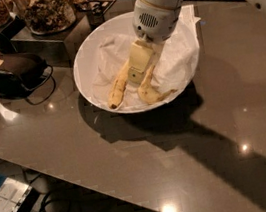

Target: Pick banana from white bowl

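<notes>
The glossy grey-brown surface [228, 127] carries the white bowl [83, 53]. Left of the bowl lies a black pouch [13, 70]. Just behind the bowl's left rim stands a dark box [53, 40]. The gripper [138, 74] reaches down inside the bowl.

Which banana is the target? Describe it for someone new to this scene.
On the grey table stands a wide, paper-lined white bowl, the robot's hand inside it. The banana lies at the hand's right in the picture: plumper, strongly curved, thin hooked end, unlike the slimmer, straighter banana leftward.
</notes>
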Robot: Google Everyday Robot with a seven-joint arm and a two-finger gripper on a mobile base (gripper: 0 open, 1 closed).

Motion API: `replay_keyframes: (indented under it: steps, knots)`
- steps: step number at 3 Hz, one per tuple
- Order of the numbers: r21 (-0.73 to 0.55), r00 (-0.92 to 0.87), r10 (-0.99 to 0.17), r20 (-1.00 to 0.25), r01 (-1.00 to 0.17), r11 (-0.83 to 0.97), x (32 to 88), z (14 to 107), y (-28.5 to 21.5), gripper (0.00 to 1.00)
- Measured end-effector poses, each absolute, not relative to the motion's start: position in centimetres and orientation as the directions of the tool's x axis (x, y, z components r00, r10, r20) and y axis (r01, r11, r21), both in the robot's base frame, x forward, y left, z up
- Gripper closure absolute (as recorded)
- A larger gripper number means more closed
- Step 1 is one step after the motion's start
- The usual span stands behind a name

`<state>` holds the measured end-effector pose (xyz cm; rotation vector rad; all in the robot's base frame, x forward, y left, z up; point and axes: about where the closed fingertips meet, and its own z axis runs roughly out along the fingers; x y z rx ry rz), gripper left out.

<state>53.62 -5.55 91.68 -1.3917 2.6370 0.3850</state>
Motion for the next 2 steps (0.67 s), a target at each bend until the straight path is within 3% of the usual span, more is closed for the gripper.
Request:
replay_keyframes:
  steps: [2]
  knots:
    - [0.225,-0.616,-0.758,-0.213,-0.786,0.576,53.97,89.86,-6.14,0.35]
